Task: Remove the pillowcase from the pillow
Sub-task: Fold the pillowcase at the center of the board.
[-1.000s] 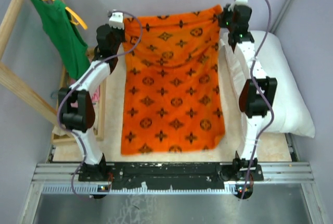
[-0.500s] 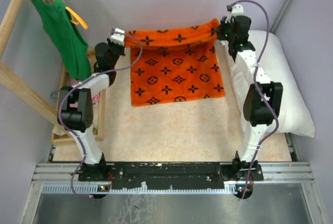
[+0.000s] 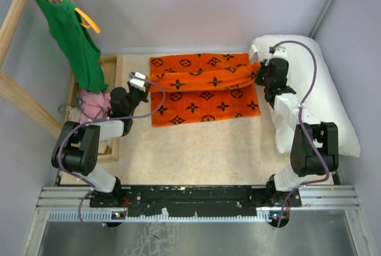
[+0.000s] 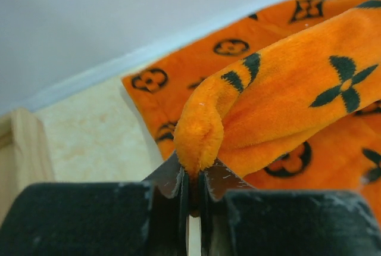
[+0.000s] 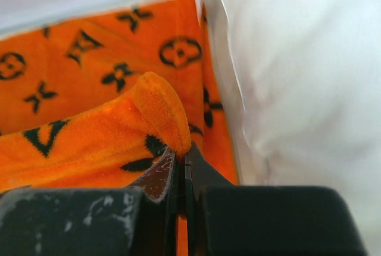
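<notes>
The orange pillowcase [image 3: 205, 89] with black motifs lies folded on the table at the back, off the pillow. A raised edge over its middle stretches between both grippers. My left gripper [image 3: 144, 83] is shut on the left corner; in the left wrist view the fabric [image 4: 286, 95] bunches between the jaws [image 4: 192, 175]. My right gripper [image 3: 260, 72] is shut on the right corner, and the right wrist view shows the fuzzy fold [image 5: 89, 131] pinched at the tips [image 5: 181, 158]. The white pillow [image 3: 324, 89] [image 5: 297, 77] lies bare along the right wall, just right of the right gripper.
A green tank top [image 3: 74, 38] hangs on a yellow hanger from a wooden rack [image 3: 15, 24] at the far left. A pink cloth [image 3: 92, 104] sits by a wooden frame [image 3: 114, 119] beside the left arm. Walls close in the back and right.
Both grippers have come down from held high, and the pillowcase that hung spread out now lies folded on the table at the back.
</notes>
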{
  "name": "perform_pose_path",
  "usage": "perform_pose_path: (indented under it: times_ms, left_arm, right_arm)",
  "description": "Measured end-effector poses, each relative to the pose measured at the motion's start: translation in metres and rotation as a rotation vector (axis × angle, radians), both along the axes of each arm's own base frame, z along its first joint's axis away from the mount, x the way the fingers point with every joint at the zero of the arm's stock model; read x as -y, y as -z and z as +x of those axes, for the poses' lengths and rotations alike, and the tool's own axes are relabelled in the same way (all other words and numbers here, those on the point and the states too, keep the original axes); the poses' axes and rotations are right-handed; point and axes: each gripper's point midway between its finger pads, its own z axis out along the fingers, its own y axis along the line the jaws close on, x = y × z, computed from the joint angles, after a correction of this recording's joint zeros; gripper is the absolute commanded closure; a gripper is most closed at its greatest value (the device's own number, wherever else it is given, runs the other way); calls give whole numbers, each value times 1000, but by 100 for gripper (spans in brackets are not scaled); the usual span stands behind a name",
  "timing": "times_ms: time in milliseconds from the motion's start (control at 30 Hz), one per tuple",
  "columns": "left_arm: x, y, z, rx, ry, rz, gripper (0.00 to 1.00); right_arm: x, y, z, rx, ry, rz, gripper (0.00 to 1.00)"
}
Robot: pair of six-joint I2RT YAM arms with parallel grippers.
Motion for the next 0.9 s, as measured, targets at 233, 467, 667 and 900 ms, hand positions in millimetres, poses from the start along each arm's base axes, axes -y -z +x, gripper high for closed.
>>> perform_pose_path:
  times_ms: [233,467,667,900]
  left_arm:
    - [24,48,-36,-112,27,1,96]
    - [38,46,-50,-115,38,4,100]
    - [41,-75,-7,20,-16,-4,100]
    - [12,-382,-46,465,-88,-132,100]
  right_arm:
    - [11,78,-37,-188,161,126,100]
    - [12,80,-40,-193,213,182,100]
    - [3,-13,-9,-76,146,196,100]
    - [-7,-344,-47,617,-23,189,100]
